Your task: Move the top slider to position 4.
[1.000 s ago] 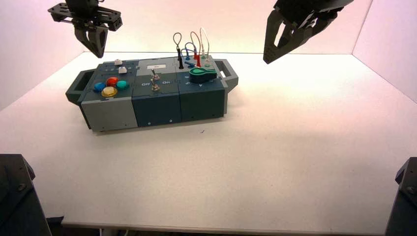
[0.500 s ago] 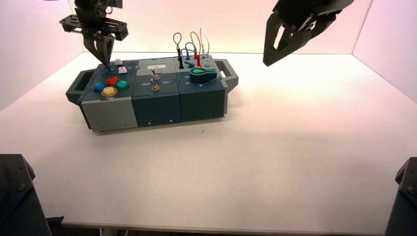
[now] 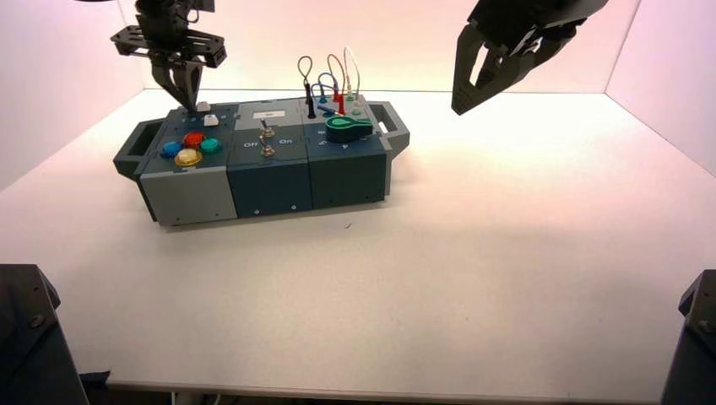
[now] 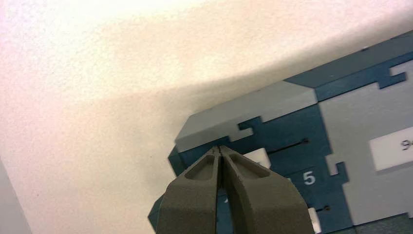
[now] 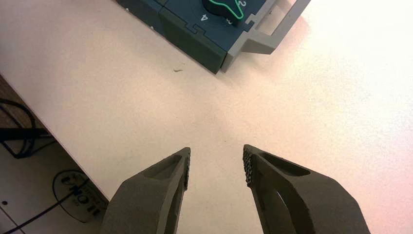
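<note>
The top slider's small white knob (image 3: 203, 106) sits at the back left of the box (image 3: 270, 181). In the left wrist view the knob (image 4: 258, 156) is partly hidden behind one finger, with its thin track slot (image 4: 288, 145) running away from it and a "5" printed below. My left gripper (image 3: 189, 103) is shut and empty, its tips (image 4: 220, 147) low over the box's back left corner, just left of the knob. I cannot tell if they touch. My right gripper (image 3: 471, 89) is open and empty, held high at the back right, also shown in the right wrist view (image 5: 216, 157).
A second white slider knob (image 3: 211, 120) sits just in front of the top one. Coloured push buttons (image 3: 191, 147), a toggle switch (image 3: 266, 139), a green knob (image 3: 348, 126) and looped wires (image 3: 329, 80) are on the box. The table's front edge (image 5: 58, 141) lies off to the left in the right wrist view.
My left gripper came down from high at the back left and moved right, its shut tips now beside the top slider's knob. The right arm has not moved.
</note>
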